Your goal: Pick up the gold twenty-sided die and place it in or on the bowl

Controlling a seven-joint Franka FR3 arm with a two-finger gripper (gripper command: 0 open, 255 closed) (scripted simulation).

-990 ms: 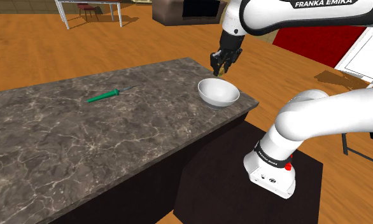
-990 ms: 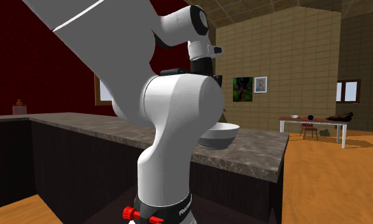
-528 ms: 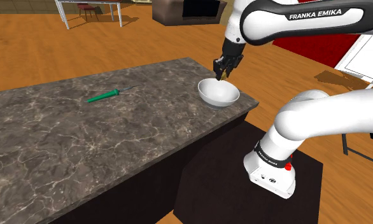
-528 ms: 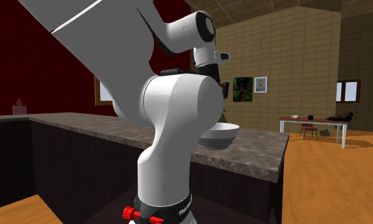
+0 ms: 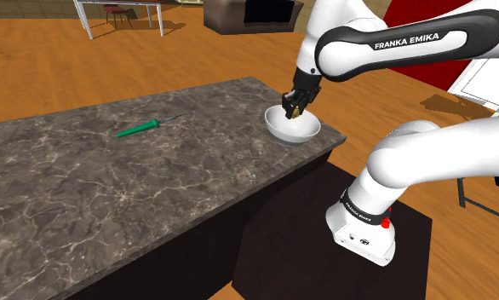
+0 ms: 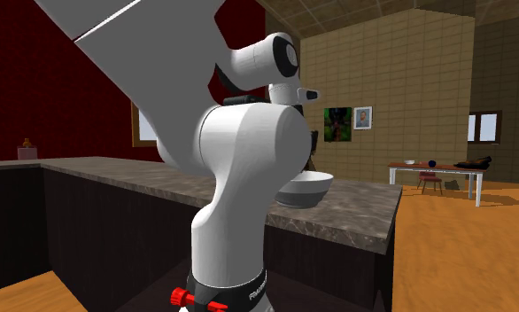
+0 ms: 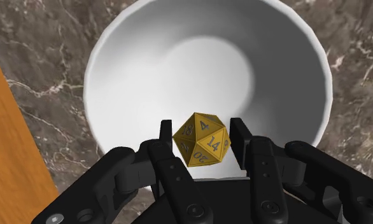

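A: Where is the gold twenty-sided die (image 7: 202, 139) found?

B: It is clasped between the two black fingers of the gripper (image 7: 204, 137), one finger pressed against each side. Dark numerals are printed on its faces, and a 14 can be read on the face turned toward the wrist camera.

A: How is it placed in relation to the bowl (image 7: 179, 57)?

B: It is held over the white bowl, inside the ring of the rim as seen along the gripper, on the side nearer the hand. Whether the inner wall is touched cannot be told. In the shoulder view the fingertips are seen just at the rim, with a speck of gold between them.

A: What is the bowl set on?

B: It is set upright on a dark marbled counter (image 5: 111, 187), close to the corner at the shoulder view's right end. A green screwdriver (image 5: 141, 129) is laid flat on the same counter, well apart from the bowl, toward the shoulder view's left.

A: And beyond that?

B: An orange wooden floor (image 7: 7, 159) is seen past the counter's edge. The white arm (image 5: 392, 38) is arched over from the dark stand (image 5: 410, 256) at the shoulder view's lower right. In the second exterior view the bowl is partly hidden behind the arm's base.
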